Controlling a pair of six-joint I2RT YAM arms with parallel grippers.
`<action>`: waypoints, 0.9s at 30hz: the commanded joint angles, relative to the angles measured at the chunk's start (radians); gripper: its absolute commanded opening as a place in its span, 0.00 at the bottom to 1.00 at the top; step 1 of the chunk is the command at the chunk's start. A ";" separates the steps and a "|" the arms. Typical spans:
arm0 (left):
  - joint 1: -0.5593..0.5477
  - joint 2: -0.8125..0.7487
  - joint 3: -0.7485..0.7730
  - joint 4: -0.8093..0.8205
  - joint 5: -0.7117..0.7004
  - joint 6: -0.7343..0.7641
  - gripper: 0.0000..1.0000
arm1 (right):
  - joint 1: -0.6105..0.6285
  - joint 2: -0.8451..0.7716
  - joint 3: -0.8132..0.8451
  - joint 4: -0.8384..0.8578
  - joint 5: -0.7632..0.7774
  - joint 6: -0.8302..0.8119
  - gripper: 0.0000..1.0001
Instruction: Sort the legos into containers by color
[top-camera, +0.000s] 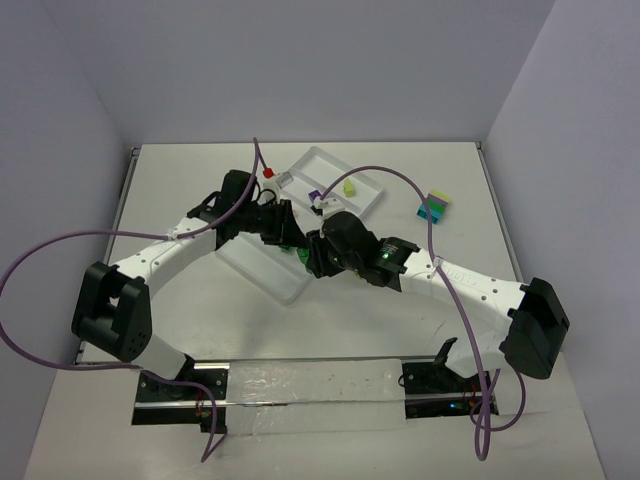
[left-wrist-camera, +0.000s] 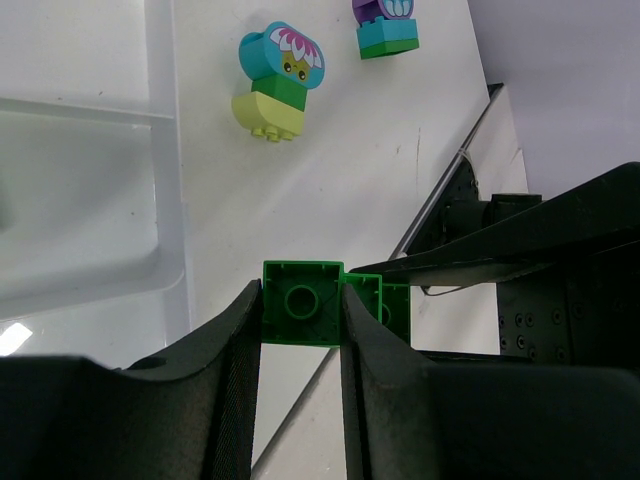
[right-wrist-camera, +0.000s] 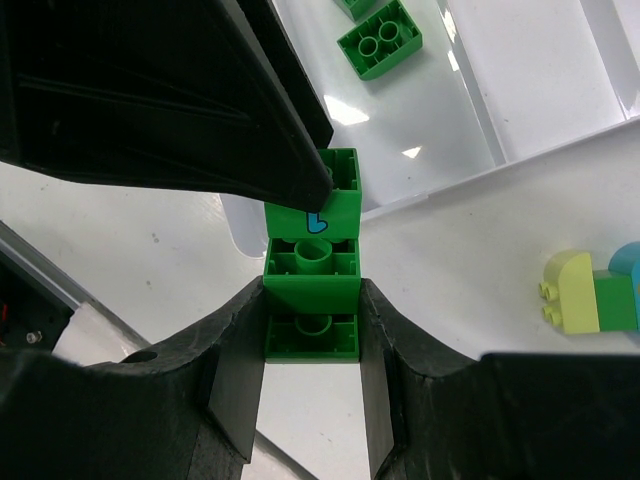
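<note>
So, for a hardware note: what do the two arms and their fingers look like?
Both the left arm and right arm have white links between chunky black joint housings. A purple cable loops along each. The right arm shows a small green light near its wrist. The fingers are broad, matte black and unmarked.

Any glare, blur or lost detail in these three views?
Top external: evenly lit and sharp, with shine on the glossy strip at the near edge. Left wrist: a white glare patch low on the left edge; the left fingers are near-black, with little detail. Right wrist: white glints on the tray floor; the green bricks between the right fingers are sharp.
</note>
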 joint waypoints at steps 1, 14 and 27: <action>0.004 0.001 0.034 -0.018 -0.052 0.014 0.36 | 0.004 -0.027 0.035 0.027 0.044 -0.016 0.01; 0.004 0.013 0.022 -0.009 -0.024 0.015 0.85 | 0.004 -0.029 0.039 0.026 0.046 -0.017 0.01; 0.004 0.031 -0.024 0.072 0.090 -0.016 0.67 | 0.002 -0.035 0.047 0.022 0.052 -0.025 0.01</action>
